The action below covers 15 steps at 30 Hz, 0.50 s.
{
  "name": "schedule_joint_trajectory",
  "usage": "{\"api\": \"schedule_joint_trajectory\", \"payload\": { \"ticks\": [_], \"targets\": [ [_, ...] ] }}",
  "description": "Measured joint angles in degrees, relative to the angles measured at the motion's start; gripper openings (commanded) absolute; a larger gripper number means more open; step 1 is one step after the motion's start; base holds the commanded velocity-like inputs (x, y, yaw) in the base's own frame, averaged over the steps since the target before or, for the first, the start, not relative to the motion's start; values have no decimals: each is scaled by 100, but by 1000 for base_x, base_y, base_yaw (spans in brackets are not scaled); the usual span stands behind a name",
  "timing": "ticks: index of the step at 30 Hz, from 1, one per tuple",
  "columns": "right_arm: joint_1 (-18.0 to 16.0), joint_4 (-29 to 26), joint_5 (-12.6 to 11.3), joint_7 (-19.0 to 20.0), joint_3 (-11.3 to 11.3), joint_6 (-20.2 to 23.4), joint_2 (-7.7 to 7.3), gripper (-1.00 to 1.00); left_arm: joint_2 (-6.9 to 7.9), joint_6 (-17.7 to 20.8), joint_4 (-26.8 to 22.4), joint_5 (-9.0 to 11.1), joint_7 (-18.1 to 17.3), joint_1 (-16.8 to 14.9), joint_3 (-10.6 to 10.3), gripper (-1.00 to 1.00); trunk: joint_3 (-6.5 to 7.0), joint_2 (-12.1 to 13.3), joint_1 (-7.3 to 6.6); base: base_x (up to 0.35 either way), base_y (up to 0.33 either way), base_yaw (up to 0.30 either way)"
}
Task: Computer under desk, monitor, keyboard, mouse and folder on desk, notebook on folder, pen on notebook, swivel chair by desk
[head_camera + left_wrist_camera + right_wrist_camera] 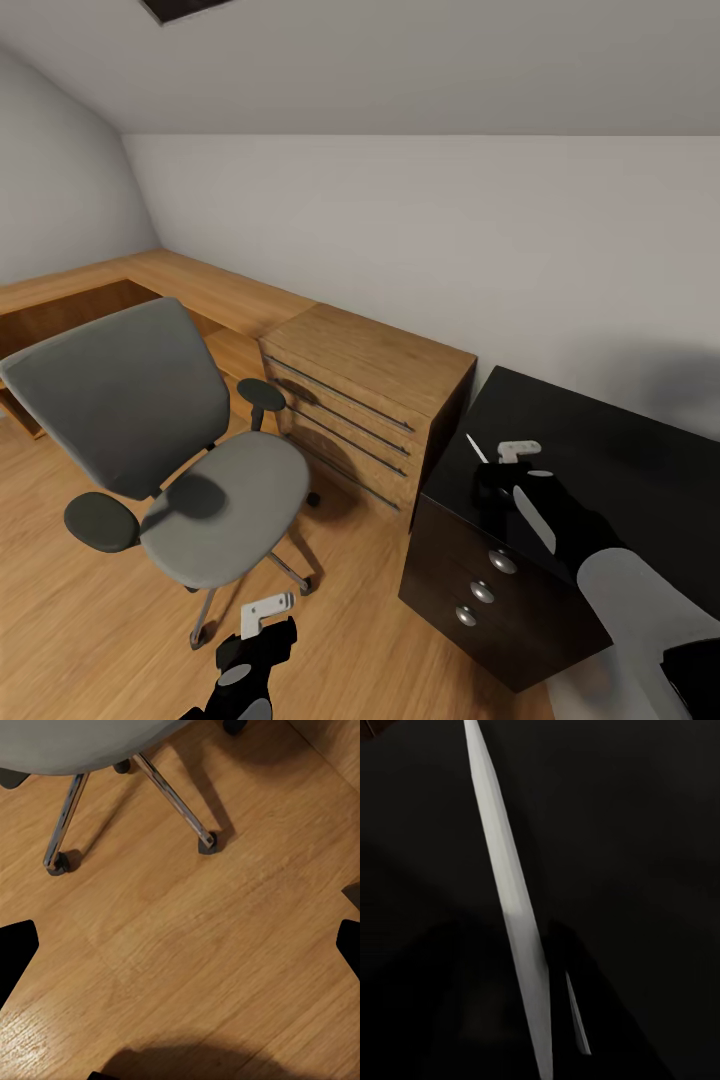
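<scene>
Over the black tabletop (600, 440) of the desk, near the wooden chest (370, 400), the right gripper (500, 470) holds something thin and pale, perhaps a sheet seen edge-on (510, 907). Left of that chest stands the swivel chair (150, 440), seat bare; the left gripper (262, 630) hangs spread wide above the floor (225, 945).

The left arm is reaching forward low at 6 o'clock in the head view, its left gripper (266, 612) pointing downward, fingers (15, 952) spread apart. The right arm is extending from 4 o'clock toward centre-right; the right gripper (505, 470) is gripping a thin white sheet-like item seen edge-on.
</scene>
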Motion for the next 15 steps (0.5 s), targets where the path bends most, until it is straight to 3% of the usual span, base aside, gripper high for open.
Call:
{"api": "schedule_joint_trajectory", "payload": {
  "ticks": [15],
  "targets": [
    [-1,-134,40,5,-34,356,-6,-100,0,0,0,5,-3,0,-4,100,0,0,0,0,0,0]
  ]
}}
